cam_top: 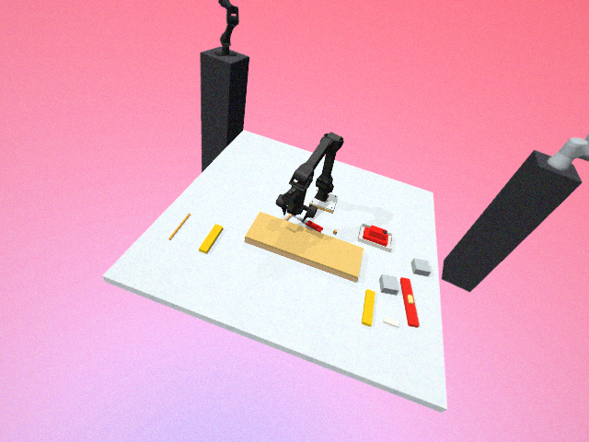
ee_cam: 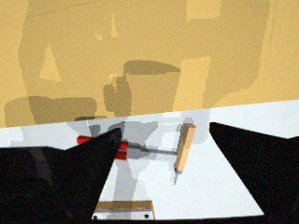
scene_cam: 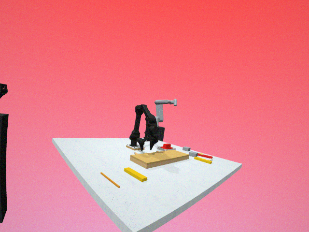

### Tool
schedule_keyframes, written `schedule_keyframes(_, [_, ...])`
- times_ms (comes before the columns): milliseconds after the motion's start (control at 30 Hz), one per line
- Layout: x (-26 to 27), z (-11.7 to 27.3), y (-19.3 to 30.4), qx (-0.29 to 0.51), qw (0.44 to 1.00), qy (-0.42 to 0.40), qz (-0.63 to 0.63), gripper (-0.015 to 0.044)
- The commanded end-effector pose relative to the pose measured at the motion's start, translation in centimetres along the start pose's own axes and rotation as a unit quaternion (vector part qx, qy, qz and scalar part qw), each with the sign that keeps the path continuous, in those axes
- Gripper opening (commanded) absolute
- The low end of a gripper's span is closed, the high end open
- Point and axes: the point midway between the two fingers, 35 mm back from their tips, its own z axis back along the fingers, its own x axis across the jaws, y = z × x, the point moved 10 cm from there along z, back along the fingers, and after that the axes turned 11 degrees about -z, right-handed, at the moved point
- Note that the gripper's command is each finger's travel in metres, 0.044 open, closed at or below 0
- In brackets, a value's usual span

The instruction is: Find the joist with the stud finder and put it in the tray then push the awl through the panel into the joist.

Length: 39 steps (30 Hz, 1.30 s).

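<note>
My gripper [cam_top: 294, 217] [scene_cam: 146, 150] [ee_cam: 164, 129] is open and empty, above the back edge of the floor panel [cam_top: 327, 254] [scene_cam: 172, 155] [ee_cam: 234, 47]. The awl [cam_top: 288, 216] [ee_cam: 185, 147] lies on the table behind the panel; in the wrist view its wooden handle and metal tip show between the open fingers, lower down. The red stud finder [cam_top: 375, 234] [scene_cam: 166, 146] sits in the tray [cam_top: 390, 244], right of the panel. The joist is hidden. No hole can be made out in the panel, part of which lies in shadow.
A red-handled tool [cam_top: 314, 226] [ee_cam: 122, 155] lies beside the awl, its shaft reaching the awl's handle. A small brown cube [cam_top: 334, 231] is nearby. Yellow bars [cam_top: 211, 238] [cam_top: 368, 308], grey blocks [cam_top: 388, 284] [cam_top: 421, 266], a red level [cam_top: 409, 307] and an orange stick [cam_top: 179, 226] lie farther out.
</note>
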Motion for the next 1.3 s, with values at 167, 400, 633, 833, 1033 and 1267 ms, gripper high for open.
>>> schedule_keyframes(167, [-4.6,-0.5,1.6,0.021,0.995,0.009,-0.097,0.044])
schedule_keyframes(400, [-4.5,-0.5,2.0,0.021,0.995,0.009,-0.097,0.044])
schedule_keyframes(633, [-4.3,-0.6,2.5,0.021,0.995,0.009,-0.097,0.044])
schedule_keyframes(833, [-4.3,-1.5,2.4,0.021,0.995,0.009,-0.097,0.044])
schedule_keyframes(1033, [-4.4,-2.5,2.4,0.021,0.995,0.009,-0.097,0.044])
schedule_keyframes(1267, [-4.4,-3.6,2.3,0.021,0.995,0.009,-0.097,0.044])
